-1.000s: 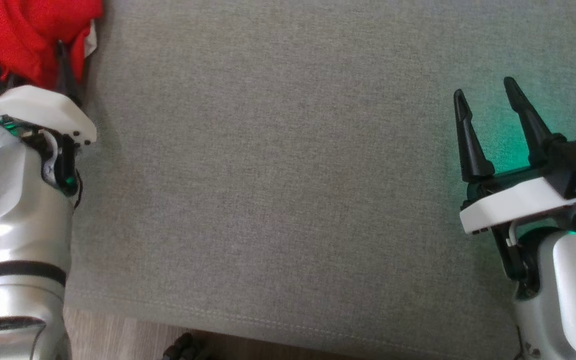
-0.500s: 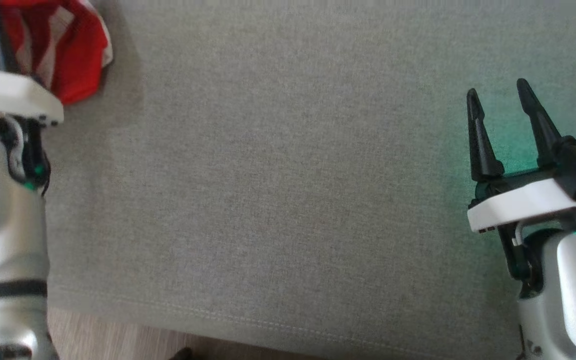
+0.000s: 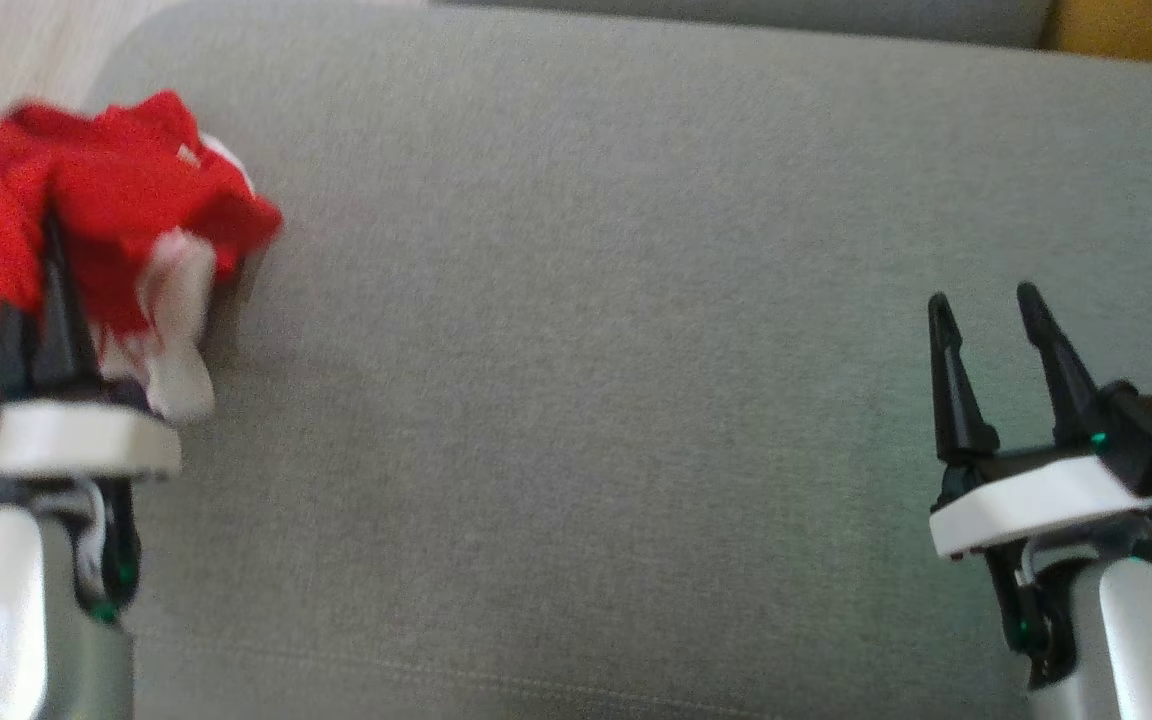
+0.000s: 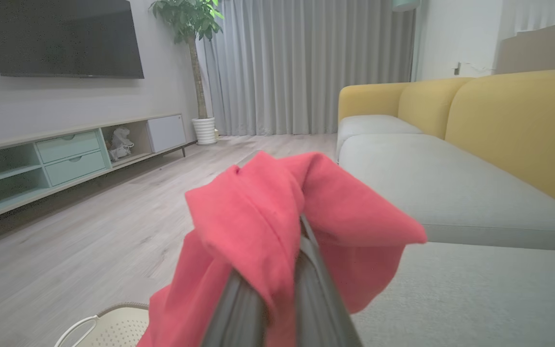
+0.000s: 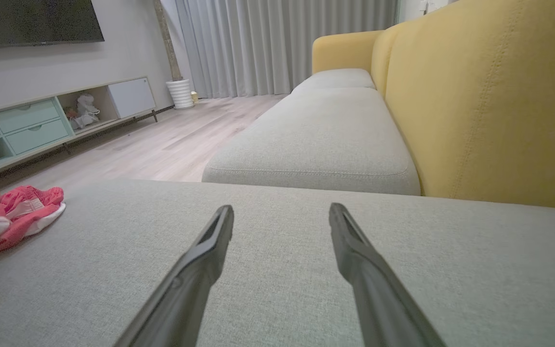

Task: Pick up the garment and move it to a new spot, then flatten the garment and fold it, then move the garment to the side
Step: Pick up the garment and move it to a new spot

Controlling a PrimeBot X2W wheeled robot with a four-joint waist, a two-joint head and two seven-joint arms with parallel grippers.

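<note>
On the sofa (image 3: 586, 350), left fingers (image 3: 61, 320) (closed) pinch the garment (image 3: 106, 190)

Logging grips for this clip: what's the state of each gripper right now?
Left gripper: shut on the crumpled red fabric garment.
Right gripper: open, holding nothing.

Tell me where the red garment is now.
In the head view the red garment is at upper left, bunched at the left end of the grey cushion, pinched in the shut left gripper.
</note>
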